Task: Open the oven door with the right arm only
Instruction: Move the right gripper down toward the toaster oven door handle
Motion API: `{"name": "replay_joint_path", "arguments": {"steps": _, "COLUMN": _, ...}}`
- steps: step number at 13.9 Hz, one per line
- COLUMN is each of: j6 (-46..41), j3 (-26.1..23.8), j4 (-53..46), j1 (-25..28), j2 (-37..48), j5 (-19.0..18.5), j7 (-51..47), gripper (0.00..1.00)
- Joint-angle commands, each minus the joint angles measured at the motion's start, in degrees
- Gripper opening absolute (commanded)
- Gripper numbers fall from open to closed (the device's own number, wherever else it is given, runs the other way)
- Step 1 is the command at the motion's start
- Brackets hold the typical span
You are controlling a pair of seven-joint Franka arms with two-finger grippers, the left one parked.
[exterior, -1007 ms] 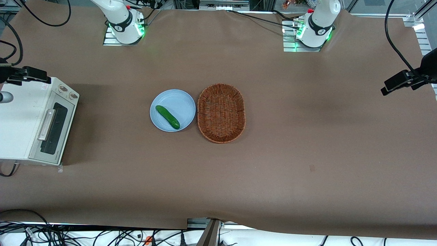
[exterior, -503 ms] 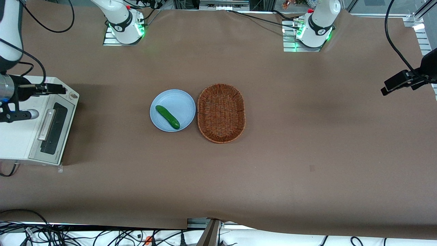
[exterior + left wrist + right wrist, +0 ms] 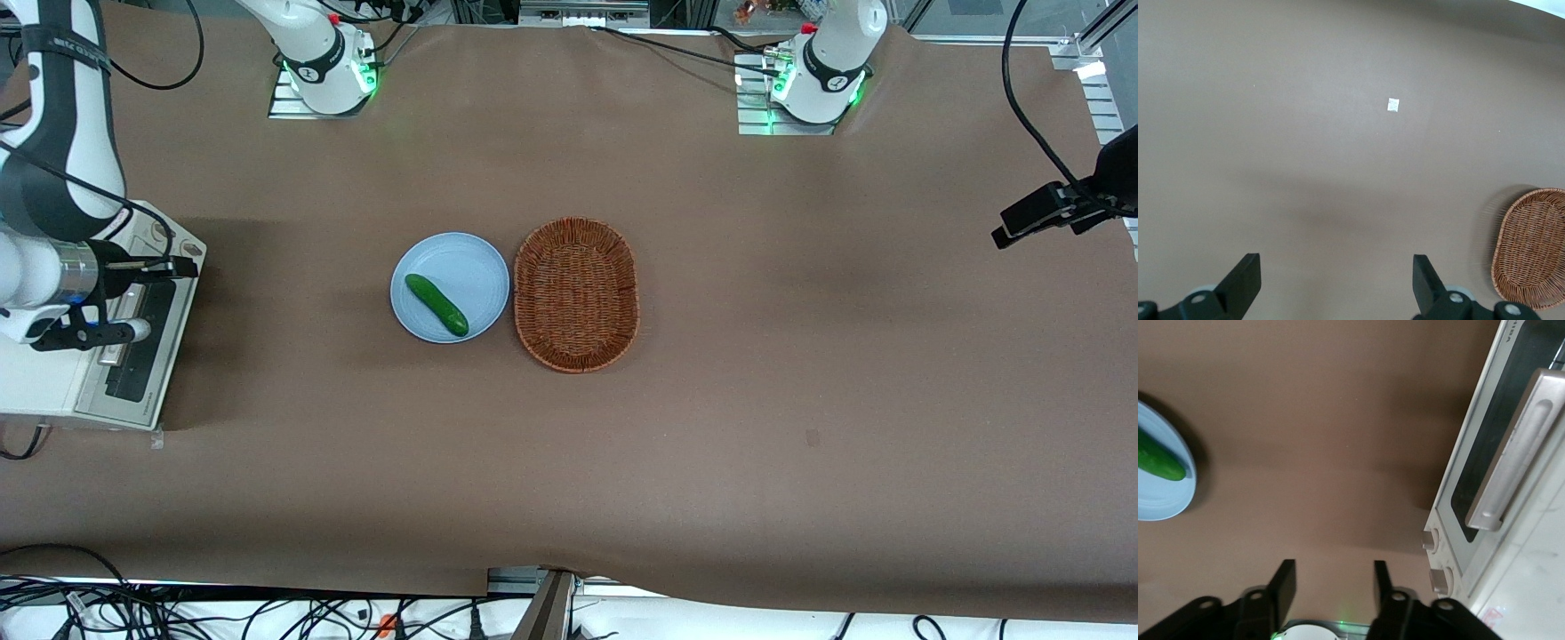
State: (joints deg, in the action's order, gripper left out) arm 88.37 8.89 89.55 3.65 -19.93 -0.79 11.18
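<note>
The cream-white oven [image 3: 44,382] stands at the working arm's end of the table. Its oven door [image 3: 142,351] is shut, and the silver bar handle [image 3: 110,356] is partly covered by the arm. The right arm [image 3: 53,133] reaches over the oven. Its gripper [image 3: 171,266] hangs above the knob end of the oven front, open and empty, touching nothing. The right wrist view shows the open gripper [image 3: 1333,577] over bare table, with the door [image 3: 1485,453], its handle [image 3: 1518,460] and the two knobs [image 3: 1429,540] beside it.
A light blue plate [image 3: 462,267] holding a green cucumber [image 3: 436,304] lies mid-table, with a wicker basket [image 3: 576,293] beside it. The plate [image 3: 1161,500] also shows in the right wrist view. The basket [image 3: 1531,247] shows in the left wrist view.
The right arm has swung in over the oven. Its gripper has moved nearer the front camera and toward the door, now covering part of the handle.
</note>
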Motion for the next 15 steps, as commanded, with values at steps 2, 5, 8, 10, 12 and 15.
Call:
{"name": "replay_joint_path", "arguments": {"steps": 2, "j6": 5.0, "j3": -0.5, "j4": 5.8, "j1": 2.2, "j2": 1.5, "j5": -7.2, "j7": 0.2, "gripper": 0.01}}
{"name": "replay_joint_path", "arguments": {"steps": 5, "j6": 7.7, "j3": -0.5, "j4": 9.0, "j1": 3.6, "j2": 1.5, "j5": -13.7, "j7": 0.4, "gripper": 0.00}}
{"name": "replay_joint_path", "arguments": {"steps": 8, "j6": 8.9, "j3": -0.5, "j4": 10.6, "j1": 3.6, "j2": 1.4, "j5": -18.8, "j7": 1.7, "gripper": 0.00}}
{"name": "replay_joint_path", "arguments": {"steps": 10, "j6": 10.2, "j3": -0.5, "j4": 11.3, "j1": 3.6, "j2": 1.4, "j5": -22.3, "j7": 4.7, "gripper": 0.00}}
{"name": "replay_joint_path", "arguments": {"steps": 12, "j6": 10.8, "j3": -0.3, "j4": 11.4, "j1": 3.1, "j2": 1.4, "j5": -24.4, "j7": 7.2, "gripper": 0.00}}
{"name": "replay_joint_path", "arguments": {"steps": 15, "j6": 13.2, "j3": 0.0, "j4": 11.4, "j1": 2.5, "j2": 1.0, "j5": -28.2, "j7": 10.4, "gripper": 0.00}}
